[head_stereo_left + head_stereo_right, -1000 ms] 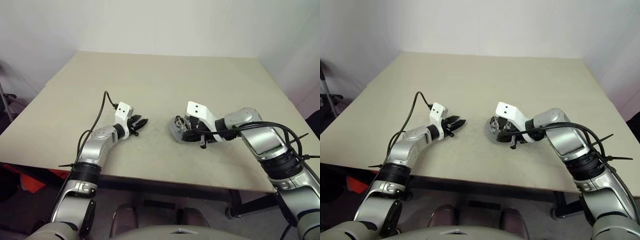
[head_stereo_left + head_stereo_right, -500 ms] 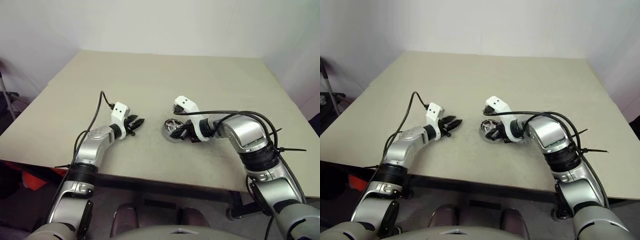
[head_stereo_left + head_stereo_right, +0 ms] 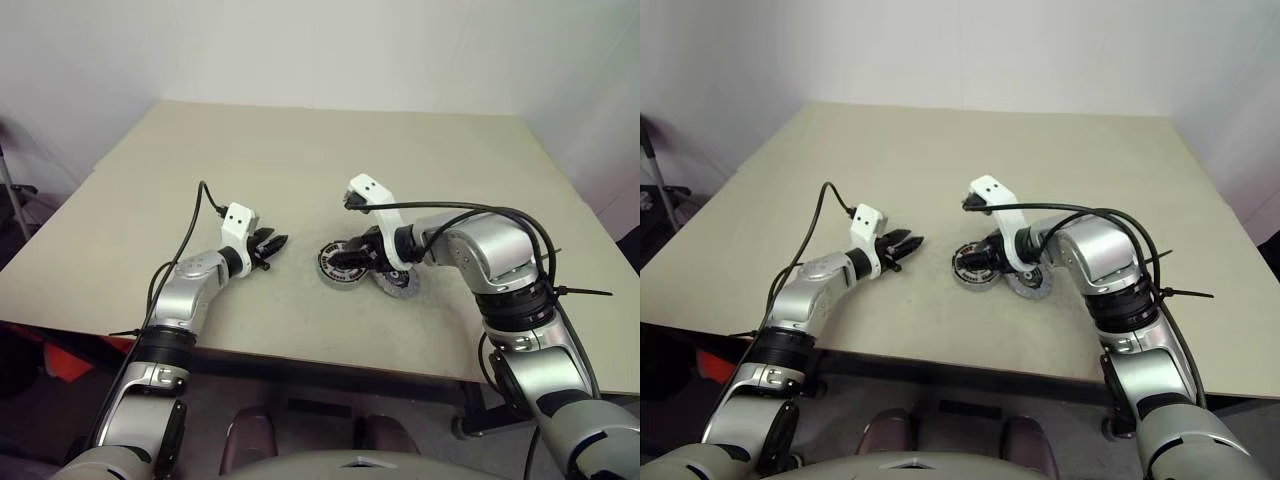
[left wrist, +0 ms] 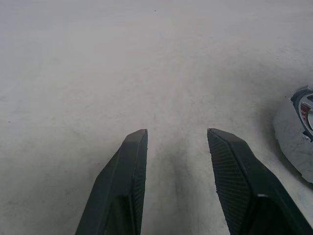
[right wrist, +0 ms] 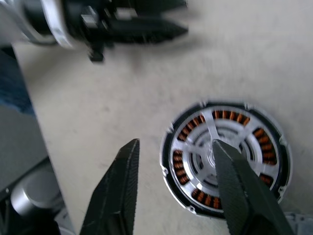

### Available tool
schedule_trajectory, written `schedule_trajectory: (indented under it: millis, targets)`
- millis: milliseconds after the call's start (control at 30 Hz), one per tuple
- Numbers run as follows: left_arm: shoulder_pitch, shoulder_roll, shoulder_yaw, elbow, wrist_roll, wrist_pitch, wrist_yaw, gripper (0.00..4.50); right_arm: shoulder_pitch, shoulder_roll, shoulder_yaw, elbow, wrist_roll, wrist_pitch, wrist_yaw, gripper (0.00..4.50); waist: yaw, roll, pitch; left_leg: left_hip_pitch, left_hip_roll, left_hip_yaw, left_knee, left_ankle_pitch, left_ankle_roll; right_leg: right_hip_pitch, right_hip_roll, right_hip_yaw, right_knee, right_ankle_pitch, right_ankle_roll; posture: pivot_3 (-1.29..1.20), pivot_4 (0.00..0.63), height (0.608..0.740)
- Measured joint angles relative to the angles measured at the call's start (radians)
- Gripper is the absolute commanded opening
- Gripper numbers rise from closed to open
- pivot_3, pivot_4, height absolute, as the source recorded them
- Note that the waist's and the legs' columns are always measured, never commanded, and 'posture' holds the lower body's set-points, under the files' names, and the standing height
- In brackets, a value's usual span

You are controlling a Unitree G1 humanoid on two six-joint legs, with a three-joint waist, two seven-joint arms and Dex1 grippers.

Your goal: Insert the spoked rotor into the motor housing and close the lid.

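The beige worktop (image 3: 300,170) carries the whole job near the middle of its front edge. A second ago the right tool (image 5: 171,161) was shut low over the assembly; now it has lifted, rolled over and stands open and empty above it, one finger (image 5: 239,191) crossing the rim in the wrist view. That suggests the rotor has just been let go in place, so closing the lid is likely what is left. The left tool (image 4: 176,147), partly open and holding nothing, has kept its place just left of the parts. The motor housing (image 5: 226,157) lies flat, copper windings showing between the silver spokes of the spoked rotor (image 5: 205,142), whose black rim appears seated inside. The toothed grey lid (image 3: 1028,283) lies open flat beside the housing, toward the right edge.
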Motion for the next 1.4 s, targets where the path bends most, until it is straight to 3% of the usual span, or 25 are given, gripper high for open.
schedule_trajectory:
  millis: [267,400,567,767,933,967,1033,1167,1233,1400]
  targets:
    - [-0.007,-0.033,-0.017,0.002,0.000,-0.001,-0.005,2.07,-0.006,0.088,-0.271,0.003,0.013,-0.048,-0.161,2.60,0.005,0.000,0.000,0.000,0.000,0.000,-0.001,0.001,-0.001,0.000,0.000,0.000,0.000,0.000,0.000,0.00,0.000,0.740]
    - [-0.011,-0.036,-0.021,0.009,0.000,-0.001,-0.016,2.07,0.113,0.086,-0.483,-0.053,0.035,0.046,-0.207,2.60,0.015,-0.001,-0.001,0.000,-0.001,0.000,-0.002,0.001,-0.001,0.000,0.000,0.001,-0.001,0.000,0.000,0.00,0.000,0.740]
    - [-0.034,-0.039,-0.033,0.048,0.005,-0.002,-0.038,2.07,0.268,0.112,-0.652,-0.205,0.119,0.155,-0.252,2.60,0.022,0.000,-0.001,0.003,0.000,0.000,-0.006,0.003,-0.003,-0.001,0.002,0.002,0.000,0.000,0.000,0.00,0.000,0.740]
    - [-0.047,-0.041,-0.040,0.071,0.013,-0.005,-0.063,2.07,0.476,0.216,-0.812,-0.312,0.358,0.161,-0.430,2.60,0.026,0.001,-0.002,0.006,-0.001,0.000,-0.006,0.003,-0.004,0.001,0.000,0.004,0.000,0.000,0.000,0.00,0.000,0.740]
    - [-0.049,-0.041,-0.046,0.079,0.019,-0.009,-0.077,2.07,0.645,0.313,-0.891,-0.350,0.674,0.161,-0.669,2.60,0.025,0.003,-0.003,0.005,-0.001,0.000,-0.007,0.003,-0.004,0.001,0.000,0.003,-0.001,-0.004,0.007,0.00,0.000,0.740]
    - [-0.049,-0.041,-0.046,0.079,0.020,-0.010,-0.080,2.07,0.676,0.322,-0.914,-0.349,0.762,0.161,-0.726,2.78,0.025,0.004,-0.003,0.005,-0.002,0.000,-0.007,0.003,-0.004,0.000,0.000,0.003,-0.001,-0.004,0.007,0.00,0.000,0.740]
    - [-0.051,-0.040,-0.046,0.082,0.020,-0.010,-0.084,2.07,0.726,0.309,-0.912,-0.343,0.933,0.128,-0.843,3.16,0.025,0.004,-0.003,0.005,-0.002,0.000,-0.007,0.003,-0.004,0.000,0.000,0.003,-0.001,-0.005,0.008,0.00,0.000,0.740]
    - [-0.051,-0.035,-0.051,0.084,0.023,-0.010,-0.090,2.07,0.873,0.130,-0.706,-0.308,1.441,-0.217,-1.231,4.47,0.023,0.006,-0.004,0.005,-0.003,0.001,-0.008,0.003,-0.004,0.000,-0.003,0.001,-0.002,-0.006,0.010,0.00,0.000,0.740]
    - [-0.053,-0.035,-0.055,0.085,0.023,-0.010,-0.092,2.07,0.894,0.090,-0.622,-0.309,1.549,-0.367,-1.327,4.47,0.021,0.006,-0.005,0.004,-0.002,0.001,-0.008,0.002,-0.003,-0.001,-0.004,-0.003,-0.003,-0.006,0.010,0.00,0.000,0.740]
    - [-0.058,-0.029,-0.058,0.086,0.024,-0.010,-0.098,2.07,0.930,0.090,-0.487,-0.310,1.590,-0.564,-1.417,4.47,0.022,0.006,-0.006,-0.009,-0.003,0.000,-0.006,0.003,-0.004,-0.008,-0.006,-0.008,-0.003,-0.006,0.012,0.00,0.000,0.740]
